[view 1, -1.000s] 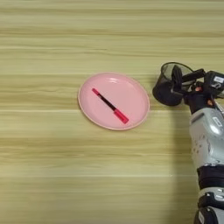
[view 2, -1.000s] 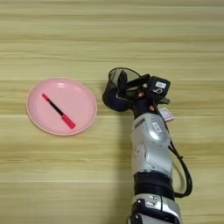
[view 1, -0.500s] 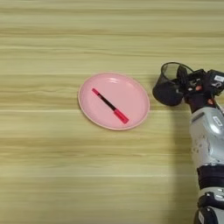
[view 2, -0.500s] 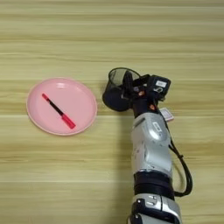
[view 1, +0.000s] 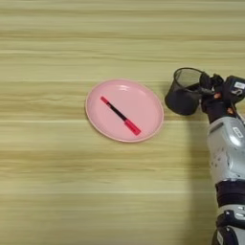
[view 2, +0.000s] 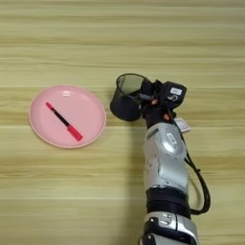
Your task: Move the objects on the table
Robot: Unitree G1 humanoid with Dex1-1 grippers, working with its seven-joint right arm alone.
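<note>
Pen [view 1: 120, 115] with a thin black barrel and a red cap lies flat on a pink plate [view 1: 146, 100], near the plate's middle. Its long axis runs from about 10 o'clock to 4 o'clock: the small red tip points to 10 o'clock and the thicker red cap to 4 o'clock. Both ends stop short of the plate's rim, with bare pink all round the pen.

At 3 o'clock from the plate, just beside its rim but apart from it, is a black mesh cup [view 2: 127, 97], upright, so that its open mouth faces up. The right gripper [view 2: 146, 92] is at the cup's rim on its 3 o'clock side, and its black fingers appear closed on that rim, holding the cup. The silver forearm [view 2: 166, 158] runs from the gripper down to 6 o'clock.

A small red-and-white box [view 2: 182, 125] peeps out from behind the forearm at its 3 o'clock side.

The table [view 1: 57, 191] lies open at 12, 9 and 6 o'clock from the plate, wide bare wood on every one of those sides
</note>
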